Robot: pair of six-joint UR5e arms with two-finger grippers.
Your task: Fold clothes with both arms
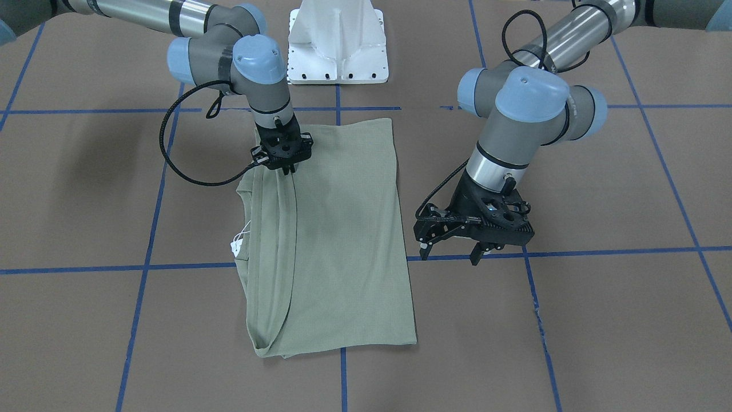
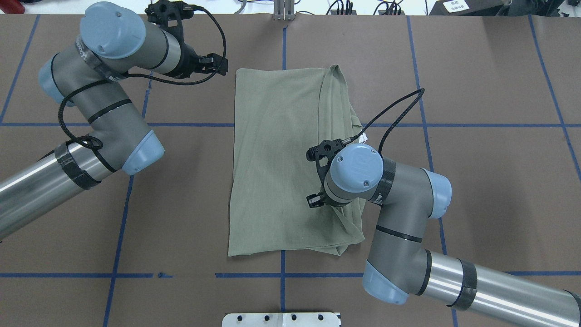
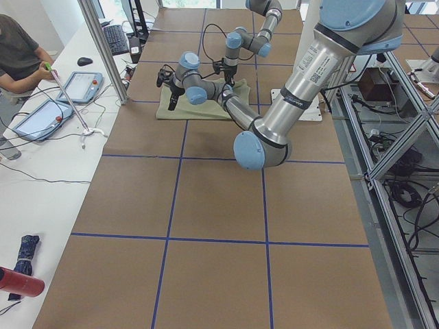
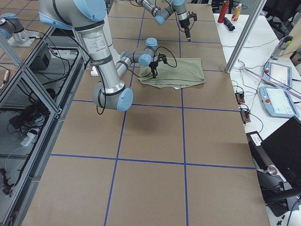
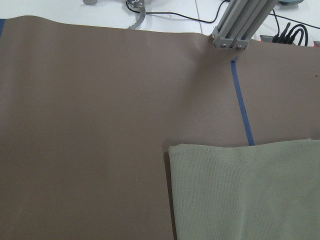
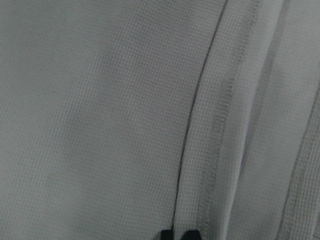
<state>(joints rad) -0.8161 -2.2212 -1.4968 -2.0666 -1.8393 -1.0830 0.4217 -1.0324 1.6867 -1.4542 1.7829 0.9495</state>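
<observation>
The pale sage-green shirt [image 1: 343, 229] lies folded into a long rectangle at the table's middle, also in the overhead view [image 2: 272, 159]. Its white tag [image 1: 237, 245] sticks out at one side. My right gripper [image 1: 284, 167] stands on the shirt's bunched side folds, closing on the fabric; the folds run up to it. In the right wrist view its fingertips [image 6: 177, 234] are slightly apart at a seam of the shirt [image 6: 100, 125]. My left gripper [image 1: 450, 252] is open and empty, above bare table beside the shirt's other long edge. The left wrist view shows a shirt corner [image 5: 245, 195].
The white base pedestal [image 1: 337, 43] stands at the robot's edge of the table. Blue tape lines [image 1: 171, 266] cross the brown table. An aluminium post [image 5: 240, 25] stands at the far edge. An operator [image 3: 17, 55] sits at a side bench with tablets.
</observation>
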